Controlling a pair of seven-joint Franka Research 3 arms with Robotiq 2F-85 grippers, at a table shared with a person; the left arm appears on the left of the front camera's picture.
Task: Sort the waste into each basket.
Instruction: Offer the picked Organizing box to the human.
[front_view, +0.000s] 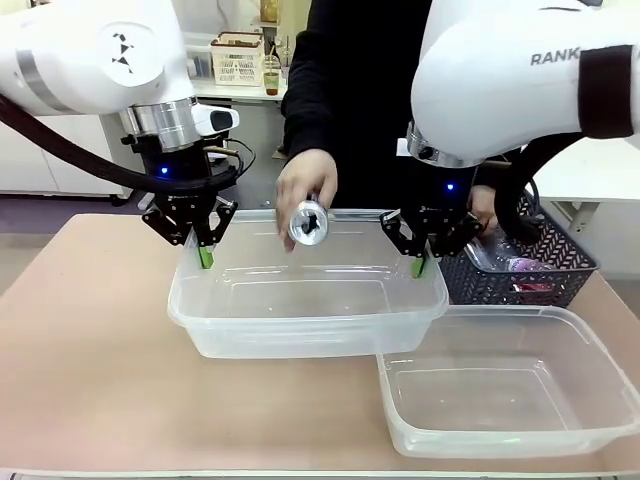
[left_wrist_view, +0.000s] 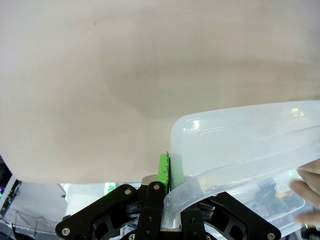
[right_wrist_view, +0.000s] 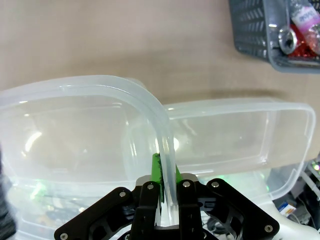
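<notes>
Two white robot arms hold one clear plastic tub (front_view: 300, 335) between them over a pale wooden table (front_view: 90, 350). The left claw (front_view: 205, 255) is closed on the tub's left rim. In the left wrist view the rim runs between its black fingers, with a green pad pressed against the outside of the plastic. The right claw (front_view: 420, 265) is closed in the same way on the tub's right rim, and the right wrist view shows the rounded rim pinched between its fingers. The held tub has nothing in it. Whether its base rests on the table cannot be told.

Above the far edge of the held tub, a person's hand (front_view: 305, 180) holds a small can (front_view: 308, 222), its shiny round end turned toward the camera. The person, in dark clothing, stands behind the held tub at the far side of the table.

A second clear tub (front_view: 480, 315), also holding nothing, sits on the table in front of and to the right of the held tub. The held tub's near right corner overlaps its back left corner.

To the right of the held tub, just beyond the right claw, sits a dark lattice basket (front_view: 500, 285). Inside it lie a clear bottle with a purple label (front_view: 522, 266) and a crushed red can (front_view: 535, 287).
</notes>
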